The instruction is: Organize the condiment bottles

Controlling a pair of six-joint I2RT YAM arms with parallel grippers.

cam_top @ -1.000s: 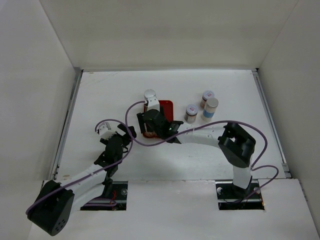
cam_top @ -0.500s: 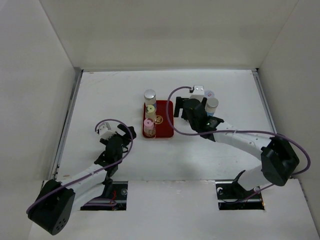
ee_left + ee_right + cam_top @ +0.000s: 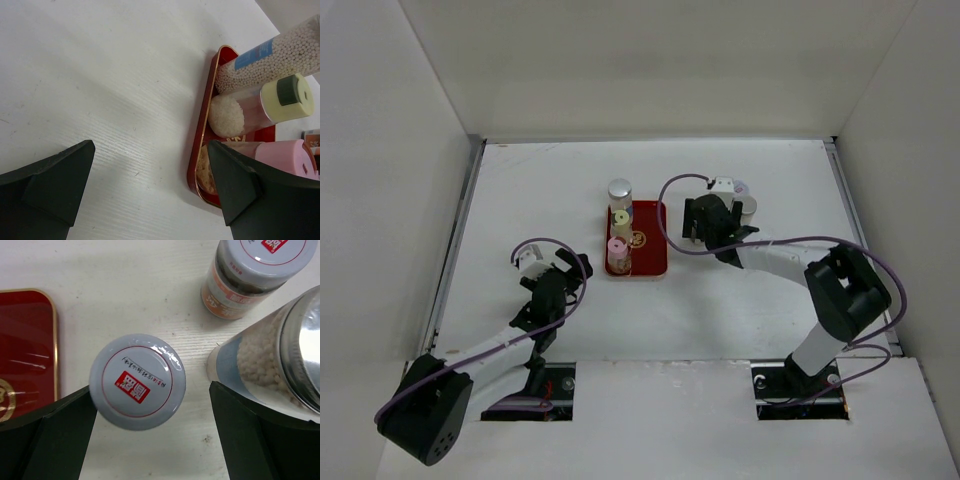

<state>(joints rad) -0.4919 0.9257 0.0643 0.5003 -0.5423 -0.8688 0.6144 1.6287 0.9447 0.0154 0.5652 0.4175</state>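
Note:
A red tray (image 3: 648,240) holds three upright condiment bottles in a column: silver-capped (image 3: 620,190), yellow-green-capped (image 3: 620,216) and pink-capped (image 3: 617,246). My right gripper (image 3: 705,224) is open right of the tray, above a loose bottle. In the right wrist view the gripper (image 3: 150,405) straddles that bottle's grey-white cap with a red label (image 3: 137,381), without closing on it. A second such bottle (image 3: 260,270) and a silver-capped bead-filled bottle (image 3: 265,360) stand beside it. My left gripper (image 3: 560,272) is open and empty, left of the tray.
The left wrist view shows the tray rim (image 3: 204,135) with the three bottles (image 3: 280,97) just right of the open left gripper (image 3: 150,190). White walls enclose the table on three sides. The tray's right half (image 3: 25,340) holds no bottles.
My right gripper has left the tray, where the pink-capped bottle now stands, and moved right to hover over the loose bottles. The left arm has not moved.

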